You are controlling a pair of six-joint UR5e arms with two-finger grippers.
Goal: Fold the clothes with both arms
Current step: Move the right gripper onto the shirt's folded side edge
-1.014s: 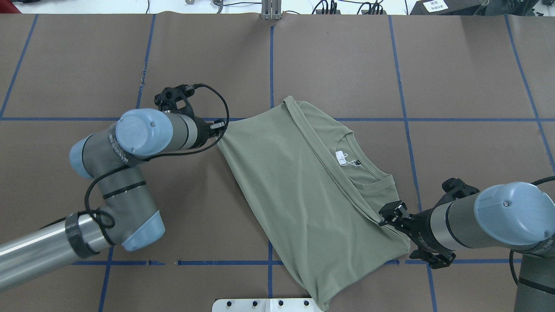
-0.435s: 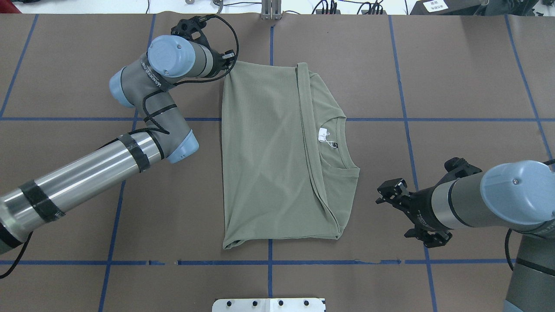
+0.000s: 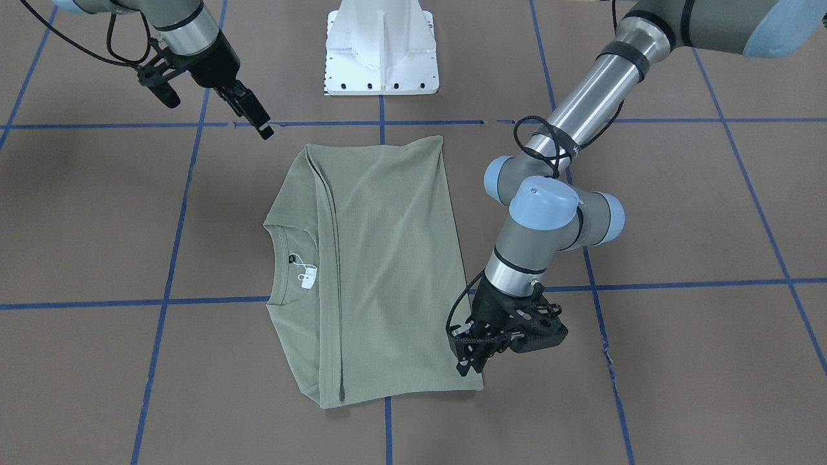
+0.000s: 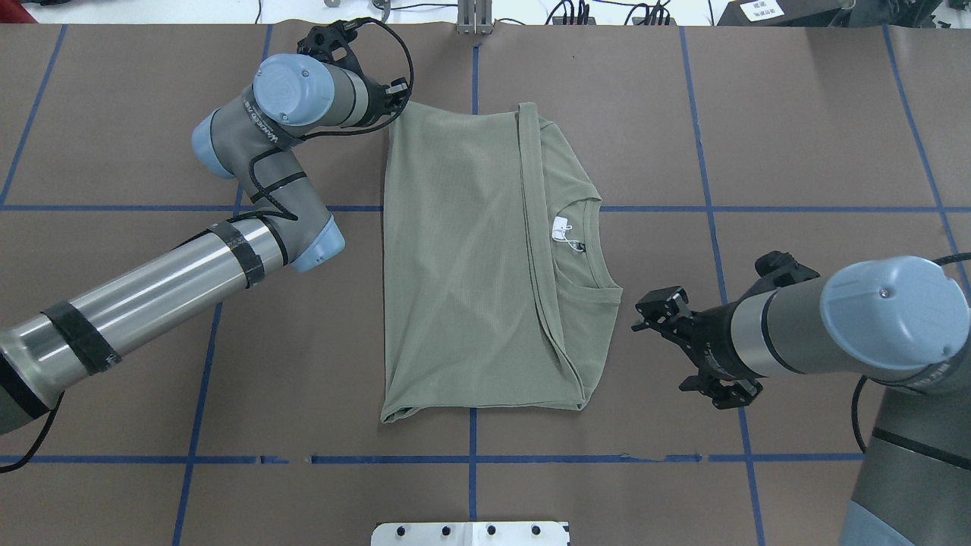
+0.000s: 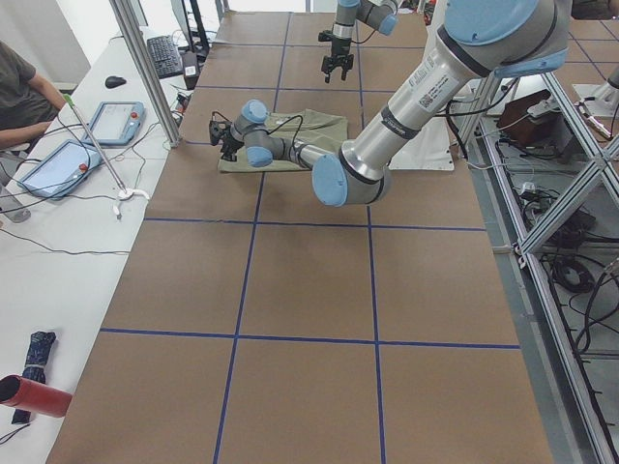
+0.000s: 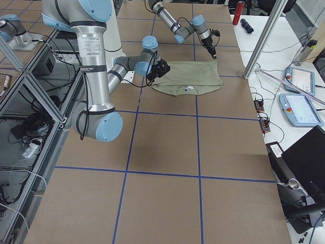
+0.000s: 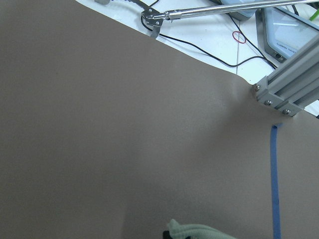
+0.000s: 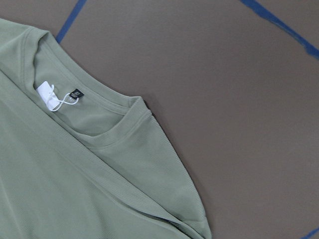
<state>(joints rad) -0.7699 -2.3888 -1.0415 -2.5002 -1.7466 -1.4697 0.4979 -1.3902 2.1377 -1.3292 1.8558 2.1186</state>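
Nearest, just out from the white base plate [image 4: 470,533]: the shirt [image 4: 463,265], flat and squared to the blue lines. No longer skewed, stretched from the left gripper and trailing its hem past the base plate as a second ago. Folded lengthwise, with collar [image 4: 599,287] and tag [image 4: 561,225] showing on the right half.

A little farther from the base plate and off to its right: the right gripper [image 4: 642,315], jaws parted and holding nothing. Stands apart from the cloth beside the collar, its jaws already open a second ago.

Farthest from the base plate, at the shirt's far left corner: the left gripper [image 3: 468,365], swung out there from much nearer. Jaws narrow and, by the look of it, pinching that corner, though too dark to be sure.

Means the drag-and-straighten is about done. Calls next for a release at the far corner, then fresh grips for a crosswise fold.
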